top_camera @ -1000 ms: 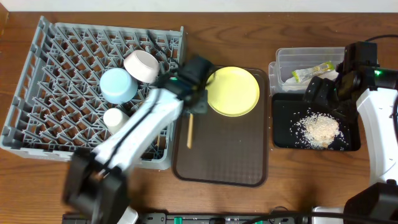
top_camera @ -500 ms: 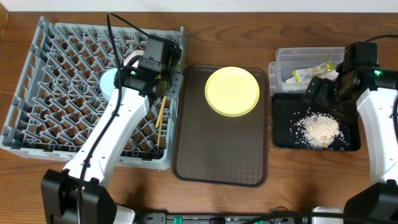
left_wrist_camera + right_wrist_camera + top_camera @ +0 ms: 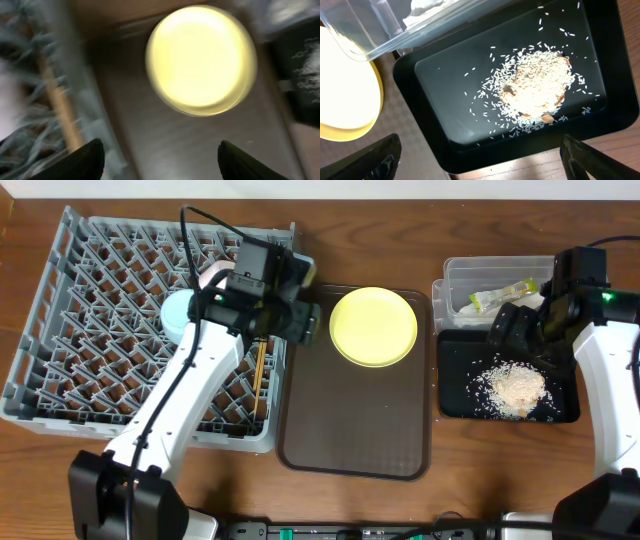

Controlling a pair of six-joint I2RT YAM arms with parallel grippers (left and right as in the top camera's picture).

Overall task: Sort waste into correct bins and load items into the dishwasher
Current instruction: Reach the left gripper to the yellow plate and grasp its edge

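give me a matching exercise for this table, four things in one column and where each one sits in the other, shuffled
Things:
1. yellow plate
2. rice scraps
3. snack wrapper
4. chopsticks

Places:
A. clear tub
B. grey dish rack
C. brown tray
D. black tray

Pairs: 1-C, 2-D, 3-A, 4-B
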